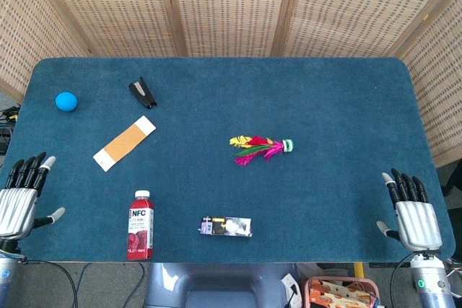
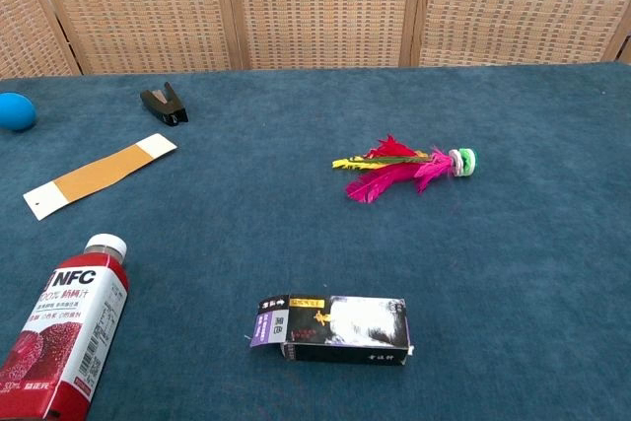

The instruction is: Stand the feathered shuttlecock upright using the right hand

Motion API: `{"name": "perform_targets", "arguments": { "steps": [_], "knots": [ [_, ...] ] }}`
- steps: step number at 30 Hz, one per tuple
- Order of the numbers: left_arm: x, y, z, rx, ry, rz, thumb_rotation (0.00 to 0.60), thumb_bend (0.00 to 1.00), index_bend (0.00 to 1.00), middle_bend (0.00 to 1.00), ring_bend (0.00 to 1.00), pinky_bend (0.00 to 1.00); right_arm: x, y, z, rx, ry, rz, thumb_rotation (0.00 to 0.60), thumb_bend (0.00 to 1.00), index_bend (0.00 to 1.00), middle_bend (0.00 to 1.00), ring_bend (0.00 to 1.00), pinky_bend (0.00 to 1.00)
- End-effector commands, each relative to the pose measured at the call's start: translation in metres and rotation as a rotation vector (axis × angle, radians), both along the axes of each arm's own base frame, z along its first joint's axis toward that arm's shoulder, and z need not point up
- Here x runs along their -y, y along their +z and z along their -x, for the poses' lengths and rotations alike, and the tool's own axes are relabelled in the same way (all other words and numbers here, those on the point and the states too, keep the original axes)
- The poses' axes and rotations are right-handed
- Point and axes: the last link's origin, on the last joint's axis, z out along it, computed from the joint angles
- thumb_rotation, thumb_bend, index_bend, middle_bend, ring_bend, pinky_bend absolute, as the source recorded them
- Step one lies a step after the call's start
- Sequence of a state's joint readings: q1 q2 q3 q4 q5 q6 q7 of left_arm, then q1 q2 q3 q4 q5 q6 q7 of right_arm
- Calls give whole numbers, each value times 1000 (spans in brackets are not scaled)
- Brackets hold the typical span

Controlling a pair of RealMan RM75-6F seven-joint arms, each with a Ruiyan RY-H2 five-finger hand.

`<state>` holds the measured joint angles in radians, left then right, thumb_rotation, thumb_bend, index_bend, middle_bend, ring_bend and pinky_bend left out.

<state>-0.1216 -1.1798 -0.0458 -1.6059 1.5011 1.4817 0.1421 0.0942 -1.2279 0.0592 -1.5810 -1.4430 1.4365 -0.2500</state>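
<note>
Head view: my right hand rests empty, fingers spread, at the worktop edge, well apart from the feathered shuttlecock lying mid-table. Left hand likewise idle, holding nothing. Chest view: shuttlecock on its side, base pointing right, ready for pickup.

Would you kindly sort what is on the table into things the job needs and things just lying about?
Needed: feathered shuttlecock, lying on its side; right hand, open.

Lying about: blue ball, stapler, card strip, juice bottle, small box.
</note>
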Motion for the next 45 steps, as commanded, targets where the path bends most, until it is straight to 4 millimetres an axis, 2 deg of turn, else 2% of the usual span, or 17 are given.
{"name": "perform_targets", "arguments": {
  "steps": [1, 16, 25, 30, 34, 39, 45],
  "knots": [
    [0, 0, 0, 0, 2, 0, 600, 0, 0, 0, 0, 0, 0, -1, 0, 0, -1, -3, 600, 0, 0, 0, 0, 0],
    [0, 1, 0, 3, 1, -2, 600, 0, 0, 0, 0, 0, 0, 0, -3, 15, 10, 7, 600, 0, 0, 0, 0, 0],
    [-2, 2, 1, 7, 8, -3, 600, 0, 0, 0, 0, 0, 5, -6, -9, 27, 35, -1, 600, 0, 0, 0, 0, 0],
    [-2, 2, 1, 10, 11, -2, 600, 0, 0, 0, 0, 0, 29, -14, -30, 76, 101, 12, 600, 0, 16, 0, 0, 0],
    [-3, 3, 2, 12, 15, -7, 600, 0, 0, 0, 0, 0, 58, -22, -56, 81, 176, 26, 600, 24, 148, 0, 0, 0],
    [-4, 4, 3, 17, 20, -10, 600, 0, 0, 0, 0, 0, 90, -43, -86, 82, 234, -1, 600, 60, 280, 0, 0, 0],
    [-6, 4, 6, 22, 30, -6, 600, 0, 0, 0, 0, 0, 115, -77, -112, 85, 245, -76, 600, 64, 317, 0, 0, 0]
  ]
}}
